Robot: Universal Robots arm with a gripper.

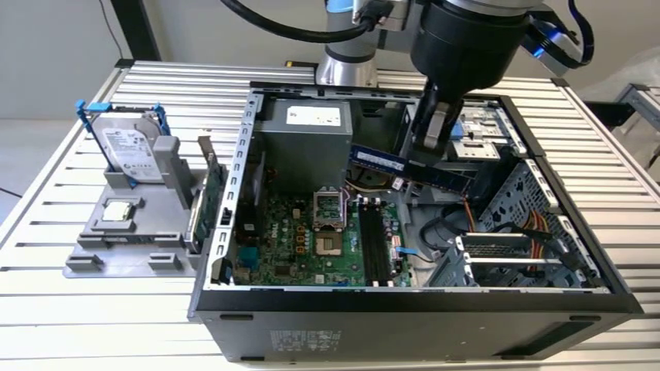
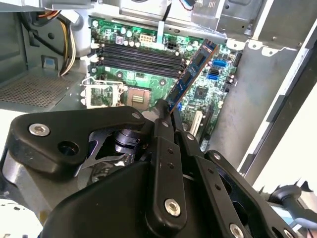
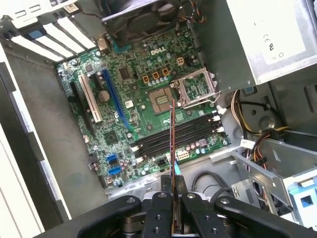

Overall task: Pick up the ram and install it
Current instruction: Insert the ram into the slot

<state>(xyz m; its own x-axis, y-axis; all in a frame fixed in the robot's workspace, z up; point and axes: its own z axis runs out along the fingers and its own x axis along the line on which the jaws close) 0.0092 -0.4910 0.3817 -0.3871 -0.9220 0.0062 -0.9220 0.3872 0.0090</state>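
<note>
Tool (image 1: pixel 428 161) is clamping the ram (image 1: pixel 379 160) at upper centre, its long axis crossing the slots (image 1: pixel 376 243) lower down.

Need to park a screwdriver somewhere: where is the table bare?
Bare slats of the table lie in front of the grey holder, at the exterior view's left, and behind it. Right of the computer case another strip is free. Inside the case it is crowded, the gripper holding the ram above.

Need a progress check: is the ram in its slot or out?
Out. The gripper holds the ram in the air above the board; the slots lie empty.
</note>
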